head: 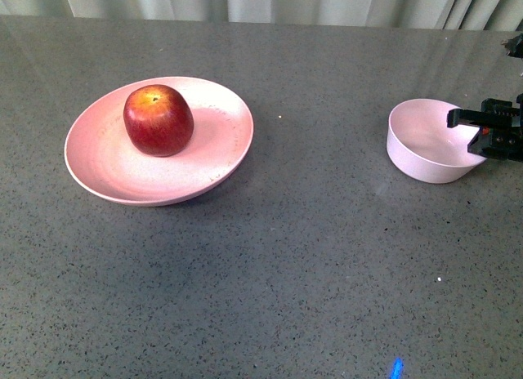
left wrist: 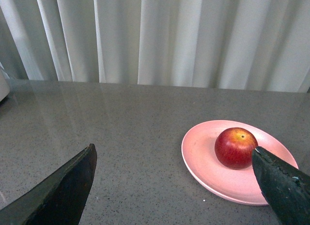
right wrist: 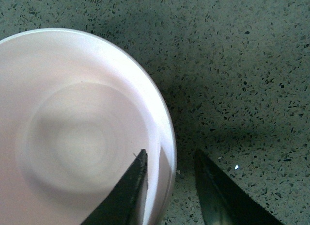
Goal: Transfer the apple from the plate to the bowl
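Observation:
The red apple (head: 158,119) sits on the wide pink plate (head: 98,162) at the left of the table. The small pale bowl (head: 425,140) stands at the right and holds nothing. My right gripper (head: 482,132) is open at the bowl's right rim; in the right wrist view its jaws straddle the rim (right wrist: 170,157), one finger (right wrist: 127,191) inside the bowl (right wrist: 72,133), the other outside. My left gripper (left wrist: 174,152) is open and wide, short of the plate (left wrist: 203,162); the apple (left wrist: 236,147) lies just beside one fingertip (left wrist: 276,179). The left arm is out of the front view.
The table is grey speckled stone (head: 310,256). Pale curtains (left wrist: 169,36) hang behind its far edge. A small blue light spot (head: 396,367) lies near the front edge.

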Controlling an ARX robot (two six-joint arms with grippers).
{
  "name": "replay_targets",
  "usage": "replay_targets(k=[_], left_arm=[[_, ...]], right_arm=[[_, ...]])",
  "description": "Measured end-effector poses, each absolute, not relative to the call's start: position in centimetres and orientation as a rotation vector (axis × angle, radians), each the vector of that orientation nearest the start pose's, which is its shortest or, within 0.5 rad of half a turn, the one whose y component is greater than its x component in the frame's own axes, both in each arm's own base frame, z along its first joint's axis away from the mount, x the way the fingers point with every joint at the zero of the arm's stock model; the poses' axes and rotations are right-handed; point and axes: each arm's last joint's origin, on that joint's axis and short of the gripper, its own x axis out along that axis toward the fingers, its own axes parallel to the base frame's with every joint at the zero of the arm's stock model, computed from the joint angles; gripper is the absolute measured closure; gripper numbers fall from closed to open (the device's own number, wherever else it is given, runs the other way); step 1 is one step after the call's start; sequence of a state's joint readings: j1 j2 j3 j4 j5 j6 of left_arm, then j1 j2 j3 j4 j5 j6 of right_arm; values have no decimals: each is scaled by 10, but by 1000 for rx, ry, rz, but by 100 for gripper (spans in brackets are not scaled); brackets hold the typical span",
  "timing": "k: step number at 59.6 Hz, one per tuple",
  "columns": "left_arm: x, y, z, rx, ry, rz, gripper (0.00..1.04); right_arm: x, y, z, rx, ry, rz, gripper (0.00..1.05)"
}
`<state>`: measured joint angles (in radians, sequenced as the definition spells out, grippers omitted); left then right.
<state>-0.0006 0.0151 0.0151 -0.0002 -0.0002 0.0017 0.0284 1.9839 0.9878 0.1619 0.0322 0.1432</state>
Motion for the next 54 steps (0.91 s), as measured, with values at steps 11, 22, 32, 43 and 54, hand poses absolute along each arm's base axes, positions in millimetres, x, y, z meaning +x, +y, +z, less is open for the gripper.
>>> replay_targets(k=[11,22,32,43,54], left_arm=[[98,0,167,2,1,0,9],[98,0,167,2,0,0,9],[98,0,167,2,0,0,9],[98,0,167,2,0,0,9],[98,0,167,2,0,0,9]], right_arm=[[375,20,104,131,835,-28,103],[376,41,110,141,828,36,103],[381,70,118,144,810,113,103],[391,98,120,156,801,169,103],[389,104,110,163,840,169,103]])
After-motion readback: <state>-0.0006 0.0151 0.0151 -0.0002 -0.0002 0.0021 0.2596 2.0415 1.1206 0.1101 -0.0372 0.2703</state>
